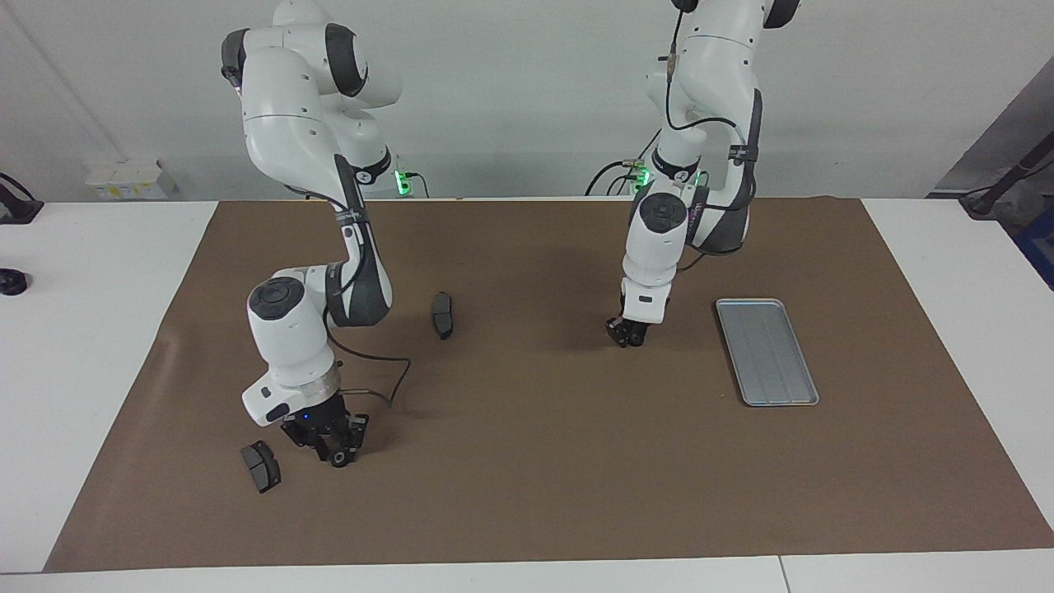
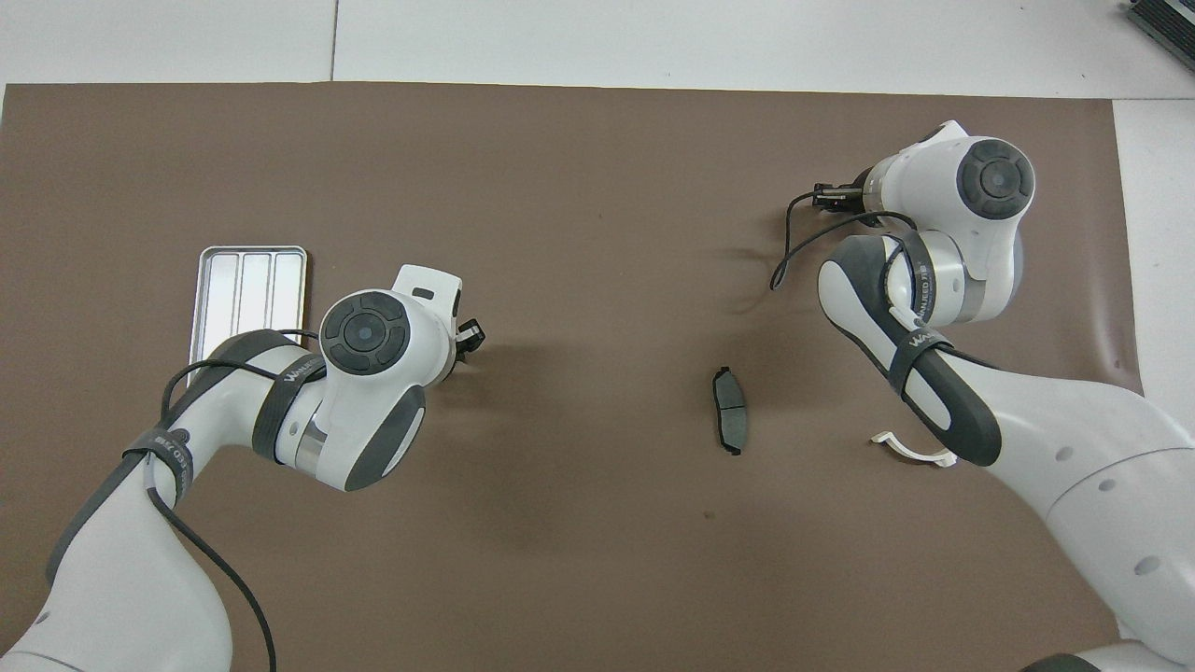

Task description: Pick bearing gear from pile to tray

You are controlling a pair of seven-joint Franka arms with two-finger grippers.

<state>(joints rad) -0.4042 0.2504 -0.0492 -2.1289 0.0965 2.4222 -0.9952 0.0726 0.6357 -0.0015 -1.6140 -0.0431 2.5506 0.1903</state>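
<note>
- A white tabletop (image 1: 107,329) carries everything; a seam line (image 2: 334,42) runs across it in the overhead view, and another shows along its edge farthest from the robots in the facing view.
- A large brown mat (image 1: 535,461) covers most of the tabletop, leaving white margins at both ends.
- A small white box-like fitting (image 1: 123,177) sits against the wall at the right arm's end.
- A small round black object (image 1: 11,282) rests on the white margin at that same end; a dark mount (image 1: 12,206) stands nearer the wall.
- Green indicator lights (image 1: 402,183) glow at the wall line.
- Black cables (image 1: 609,175) trail near the wall.
- A pale grey wall (image 1: 527,99) closes the scene.
</note>
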